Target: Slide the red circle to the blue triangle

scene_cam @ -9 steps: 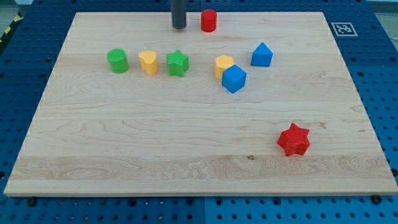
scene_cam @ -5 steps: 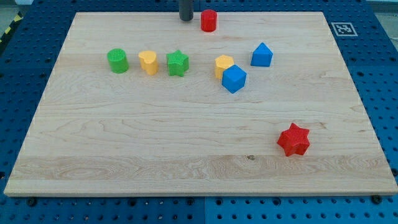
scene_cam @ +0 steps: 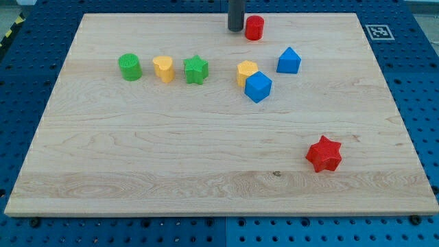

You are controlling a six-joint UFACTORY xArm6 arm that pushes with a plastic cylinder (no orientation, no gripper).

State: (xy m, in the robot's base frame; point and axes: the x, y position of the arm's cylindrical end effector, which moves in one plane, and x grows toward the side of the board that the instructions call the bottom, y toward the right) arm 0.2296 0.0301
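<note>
The red circle stands near the board's top edge, right of centre. My tip is right beside it on its left, touching or nearly touching. The blue triangle lies below and to the right of the red circle, about a block's width away.
A blue cube and a yellow block touch each other left of the blue triangle. A green circle, a yellow heart and a green star form a row at the left. A red star lies at the lower right.
My tip moved right along the top edge and pushed the red circle to the right, closer to the blue triangle. The other blocks have not moved.
</note>
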